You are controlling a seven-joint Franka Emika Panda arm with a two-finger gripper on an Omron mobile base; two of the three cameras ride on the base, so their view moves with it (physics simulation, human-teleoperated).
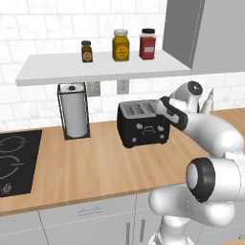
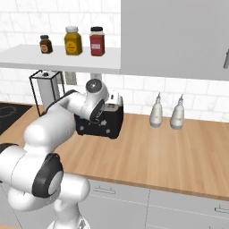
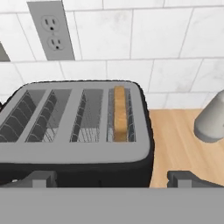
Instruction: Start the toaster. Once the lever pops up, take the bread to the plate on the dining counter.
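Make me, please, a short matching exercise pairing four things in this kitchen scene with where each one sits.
Things:
1. bread
2. paper towel roll
3. three spice jars
4. two white bottles

Places:
A. on the white wall shelf
B. on the counter right of the toaster
C. in a toaster slot
D. in a black wire holder beside the hob

Pairs: 1-C, 2-D, 3-A, 4-B

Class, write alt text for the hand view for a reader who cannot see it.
A black four-slot toaster seen from above, with a slice of bread standing in its rightmost slot. Behind it are white wall tiles and a wall outlet; a pale bottle stands on the wood counter at right.
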